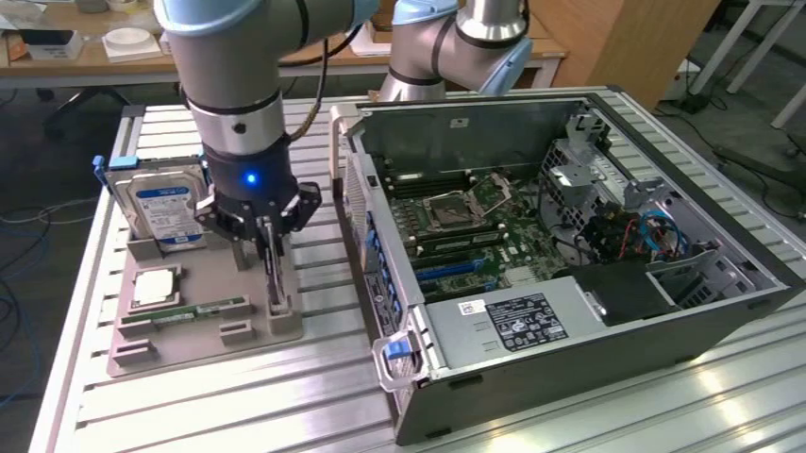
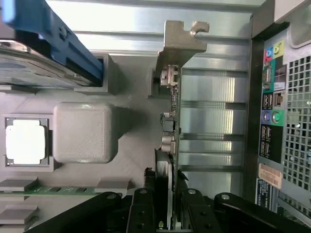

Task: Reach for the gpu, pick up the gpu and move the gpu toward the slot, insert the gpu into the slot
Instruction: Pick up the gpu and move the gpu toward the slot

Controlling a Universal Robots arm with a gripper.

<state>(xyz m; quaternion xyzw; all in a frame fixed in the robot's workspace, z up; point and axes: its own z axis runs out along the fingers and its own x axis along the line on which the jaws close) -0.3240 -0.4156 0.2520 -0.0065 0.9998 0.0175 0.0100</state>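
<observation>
The reach looks done and the pick-up only begun. In the exterior view the hand (image 1: 270, 247) is down over the grey parts tray (image 1: 189, 344) on the tabletop (image 1: 252, 406), at about 9 o'clock from the open computer case (image 1: 529, 340). The gpu (image 1: 272, 283) stands on edge in its holder at the tray's 3 o'clock side, the side nearest the case.

The wrist view shows the card edge-on with its silvery bracket at the far end. The hand is drawn narrow around it, and one finger appears to lie against each face.

The card is not lifted: its lower edge sits in the tray. The lift, the carry toward the blue slots (image 1: 444, 270) on the motherboard and the insertion are all left to do. The hard drive (image 1: 164, 203) stands at roughly 10 o'clock from the hand, untouched.
</observation>
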